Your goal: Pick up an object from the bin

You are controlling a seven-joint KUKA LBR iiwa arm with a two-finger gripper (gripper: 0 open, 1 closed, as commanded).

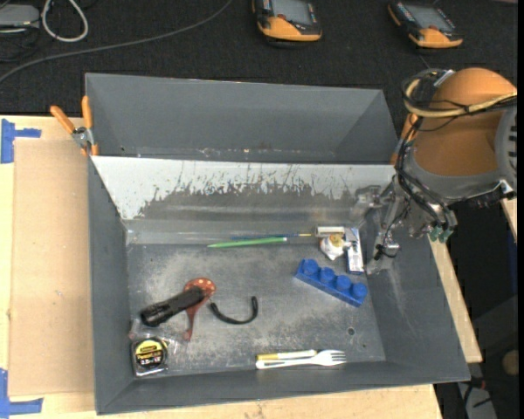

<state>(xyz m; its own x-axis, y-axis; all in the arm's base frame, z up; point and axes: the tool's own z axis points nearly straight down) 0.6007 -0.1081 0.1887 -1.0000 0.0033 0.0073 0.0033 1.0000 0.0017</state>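
Your robot, notes:
- Wrist wears orange cover point(461, 138), rounded dome, smooth and glossy.
- Black cables point(417, 105) loop over cover at its 10 o'clock, then run down its 9 o'clock side.
- Pale grey arm segment point(510, 147) at cover's 3 o'clock.
- Gripper point(381, 250) at cover's 7 o'clock: dark metal, silvery brackets, thin wires.
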